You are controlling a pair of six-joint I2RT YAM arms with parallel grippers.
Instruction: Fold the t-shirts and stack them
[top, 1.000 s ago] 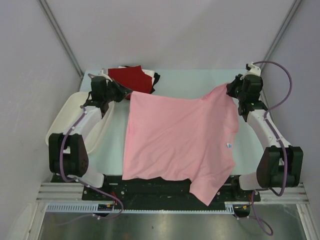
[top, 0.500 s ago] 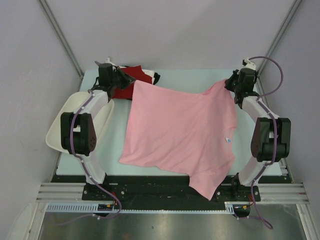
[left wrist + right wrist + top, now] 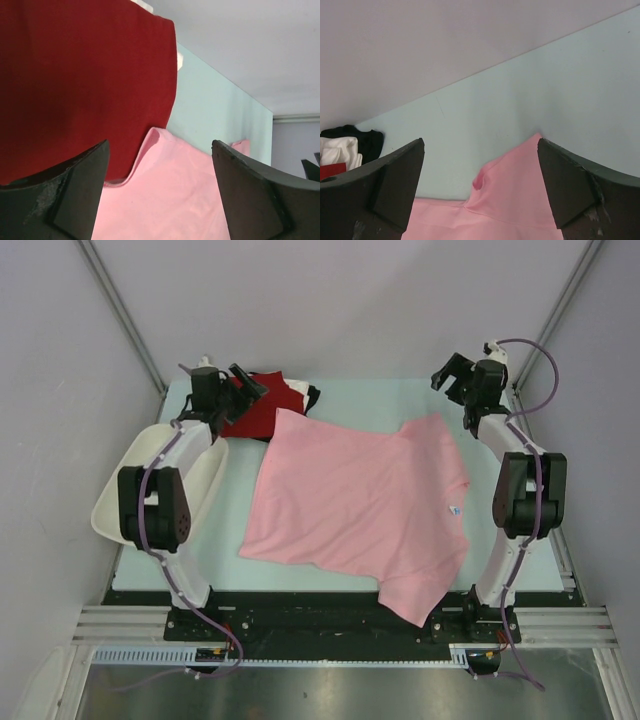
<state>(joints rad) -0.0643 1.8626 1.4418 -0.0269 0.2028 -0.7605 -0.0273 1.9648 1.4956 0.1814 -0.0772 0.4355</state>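
The pink t-shirt (image 3: 355,495) is soft thin cloth with light wrinkles. It lies spread almost flat on the smooth pale green worktop (image 3: 370,400), between the two arms. The left jaws stand wide apart and hold nothing. Under them lies the folded dark red t-shirt (image 3: 262,405), matte, with a rounded edge. On the side toward the right jaws, one corner of the pink cloth rests on the red t-shirt's edge. The right jaws are also spread and empty, and a pointed pink sleeve tip lies on the worktop below and between them. Far to their left side a folded white t-shirt (image 3: 337,150) and a black t-shirt (image 3: 370,140) show under the red one.

Half a second ago both jaws gripped the far corners of the pink t-shirt and held them raised. Now the cloth is let go and its far edge has dropped.

Its long axis runs across the worktop from the left jaws to the right jaws, a little slanted. The straight hem is on the left jaws' side and the sleeves on the right jaws' side, and the near sleeve hangs over the near edge. The white plastic tub (image 3: 130,490), smooth and oval, sits outside the left jaws.
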